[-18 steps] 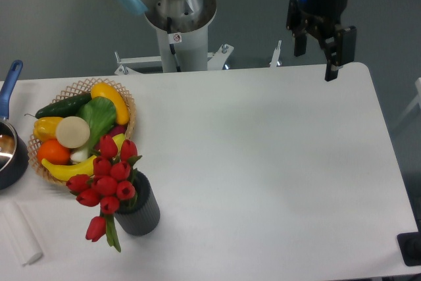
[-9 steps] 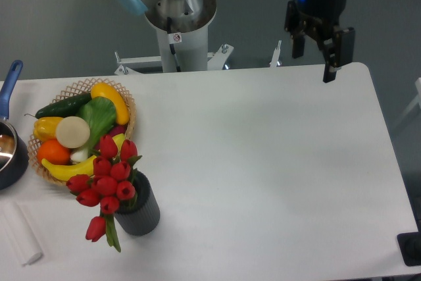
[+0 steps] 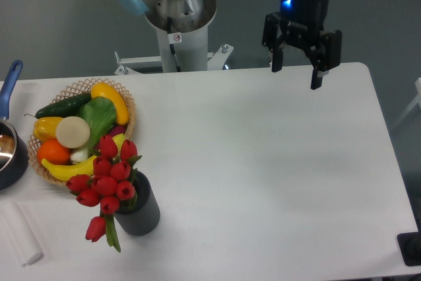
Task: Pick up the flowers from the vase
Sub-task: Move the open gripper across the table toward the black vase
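The flowers (image 3: 106, 185), a bunch of closed red tulip buds with green stems, stand in the vase (image 3: 140, 210), a short dark grey ribbed cylinder near the table's front left. One bud droops low on the vase's left side. My gripper (image 3: 297, 77) hangs open above the table's back edge, right of centre, far from the flowers, with nothing between its fingers.
A wicker basket (image 3: 125, 100) of toy fruit and vegetables sits just behind the vase. A dark pot with a blue handle (image 3: 9, 83) is at the left edge. A white block (image 3: 21, 235) lies front left. The robot base (image 3: 177, 37) stands behind the table.
The gripper has moved left along the back edge and has turned a little. The flowers and vase have not moved.
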Motion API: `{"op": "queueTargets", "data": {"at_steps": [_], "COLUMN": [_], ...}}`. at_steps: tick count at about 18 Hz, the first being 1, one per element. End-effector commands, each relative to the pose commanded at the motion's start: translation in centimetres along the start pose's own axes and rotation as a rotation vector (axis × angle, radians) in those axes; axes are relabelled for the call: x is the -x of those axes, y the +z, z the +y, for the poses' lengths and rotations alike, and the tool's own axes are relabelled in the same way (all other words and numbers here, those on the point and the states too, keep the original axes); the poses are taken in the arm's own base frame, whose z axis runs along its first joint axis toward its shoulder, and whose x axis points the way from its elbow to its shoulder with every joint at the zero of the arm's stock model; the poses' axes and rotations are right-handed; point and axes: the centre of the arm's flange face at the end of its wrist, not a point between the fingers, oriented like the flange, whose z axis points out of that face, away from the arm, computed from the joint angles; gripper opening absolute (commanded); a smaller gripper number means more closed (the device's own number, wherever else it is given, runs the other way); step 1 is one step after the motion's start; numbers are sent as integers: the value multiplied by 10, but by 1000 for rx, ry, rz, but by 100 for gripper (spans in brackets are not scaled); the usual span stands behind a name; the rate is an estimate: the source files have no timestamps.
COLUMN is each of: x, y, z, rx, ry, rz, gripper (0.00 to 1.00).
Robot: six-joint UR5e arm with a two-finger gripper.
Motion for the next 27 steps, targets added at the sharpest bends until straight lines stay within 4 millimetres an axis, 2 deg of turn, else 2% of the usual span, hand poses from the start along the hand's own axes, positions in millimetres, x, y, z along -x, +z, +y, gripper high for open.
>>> {"op": "queueTargets", "data": {"at_steps": [4, 9, 14, 18, 20, 25, 27], "x": [-26, -54, -79, -89, -95, -109, -110], "y": [25, 53, 84, 115, 129, 139, 141], "z": [-18, -42, -54, -56, -68, -73, -83], "rx": [-91, -159, -237, -301, -308, -344, -387], "ry": [-152, -220, -276, -297, -268, -250, -220], "rz": [82, 184, 299, 385, 404, 411, 393], "gripper": [100, 100, 100, 100, 100, 100, 100]}}
